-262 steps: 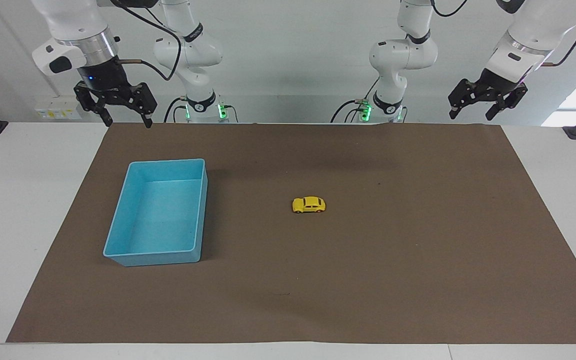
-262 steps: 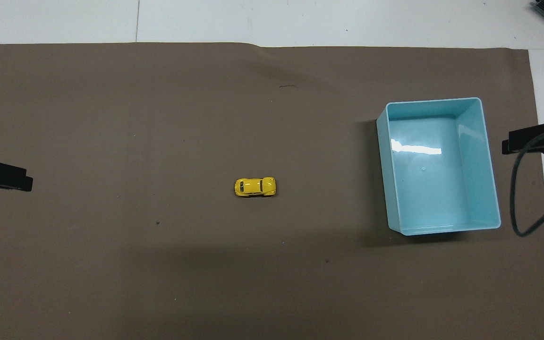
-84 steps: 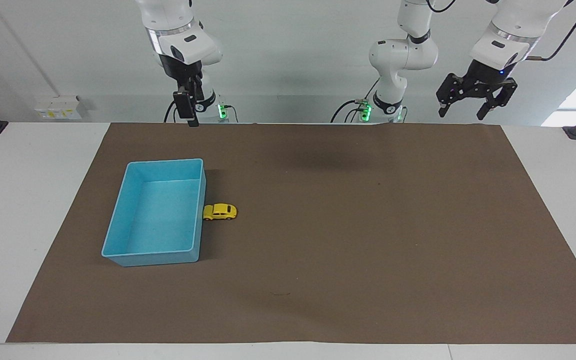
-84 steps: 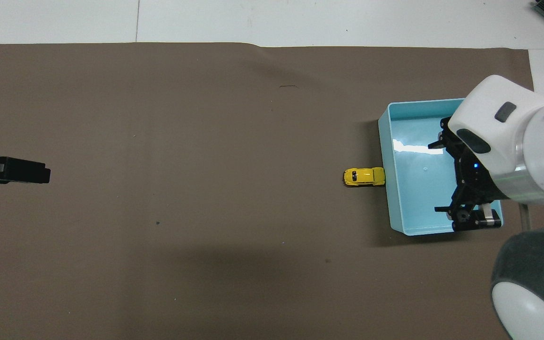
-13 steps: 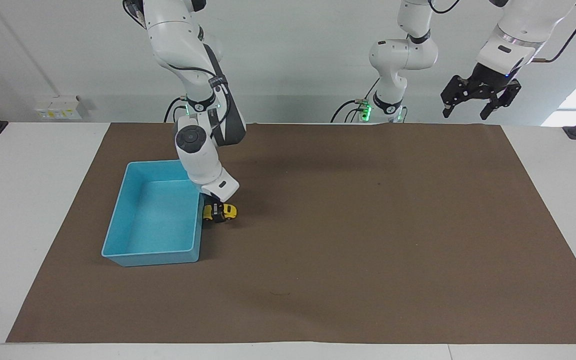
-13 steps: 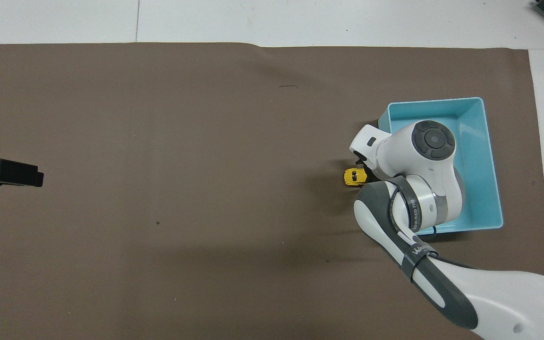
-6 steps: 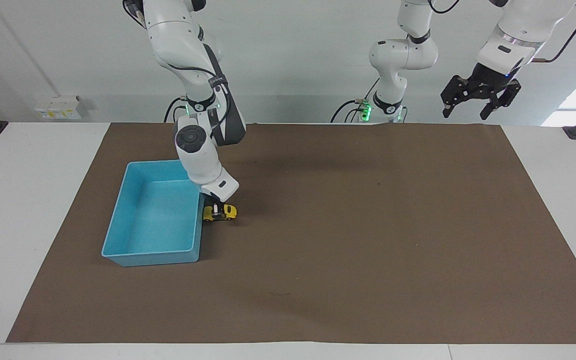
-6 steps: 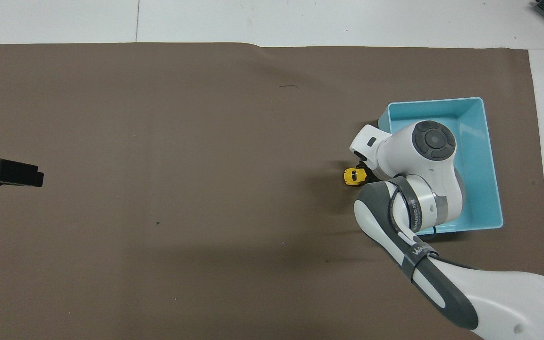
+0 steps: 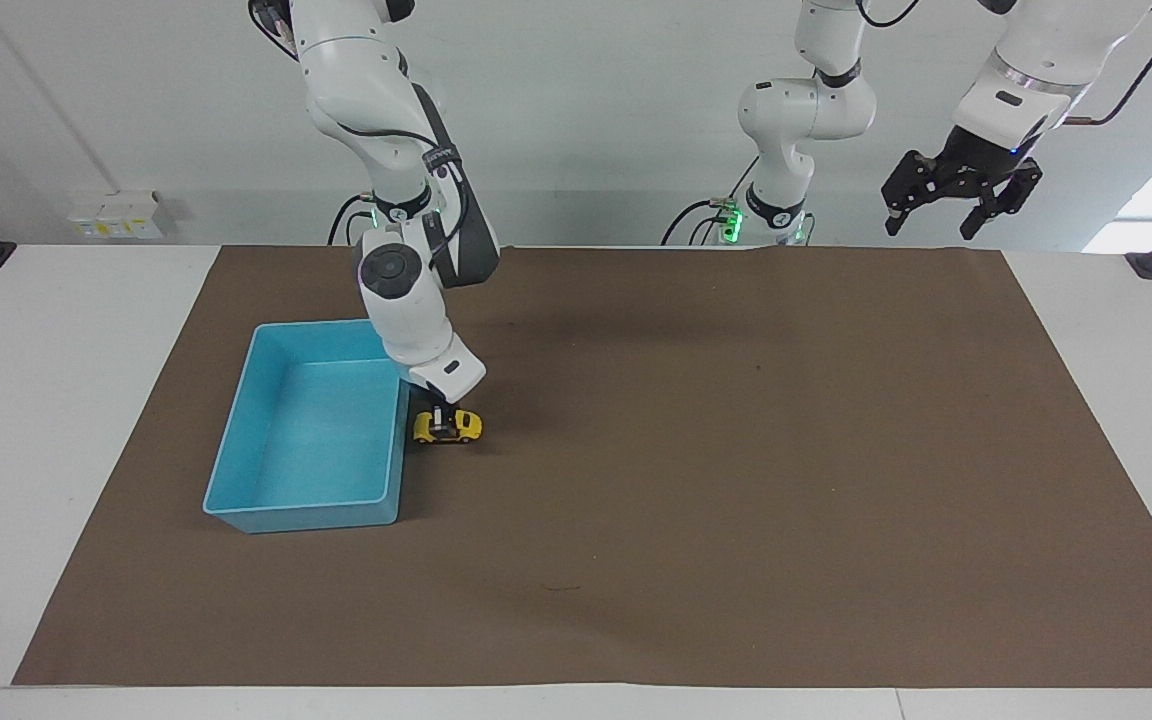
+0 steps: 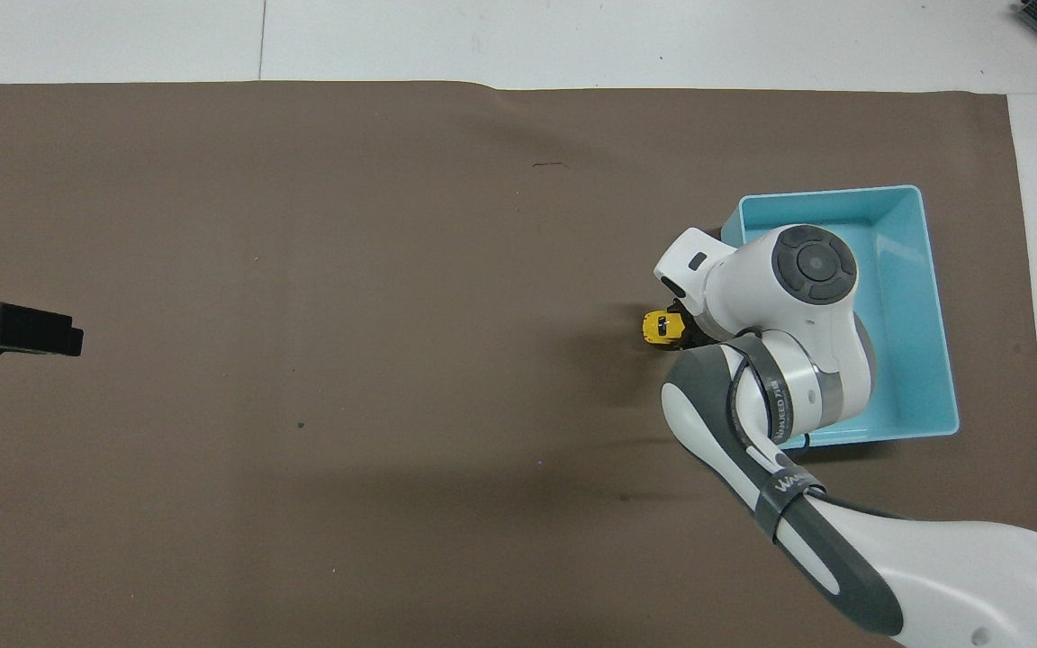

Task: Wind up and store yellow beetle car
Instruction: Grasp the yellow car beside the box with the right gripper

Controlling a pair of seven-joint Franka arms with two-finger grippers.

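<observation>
Right gripper (image 9: 447,420) is down at the blue bin's (image 9: 236,438) long side wall, toward the left arm's end, and is now clenched on the yellow beetle car (image 9: 448,427). A second ago the fingers were only closing around it; now they are fully pinched. The car has also shifted: half a second ago its tail was touching the bin wall, now it sits just beside the bin with a small gap, dragged slightly away from it. Wheels look to be on the brown mat (image 9: 736,480), not lifted, though that is hard to be sure of. In the overhead view the arm's wrist hides most of the car; only its yellow nose (image 10: 658,328) pokes out from the bin side.

Reading: grasp secured, and the pull away from the bin looks like the start of a wind-up drag or clearance before a lift. Storing not done; the bin holds nothing.

Left gripper (image 9: 946,205) waits, released and wide open, up in the air well apart from the bin, over the mat's edge by the left arm's base.
</observation>
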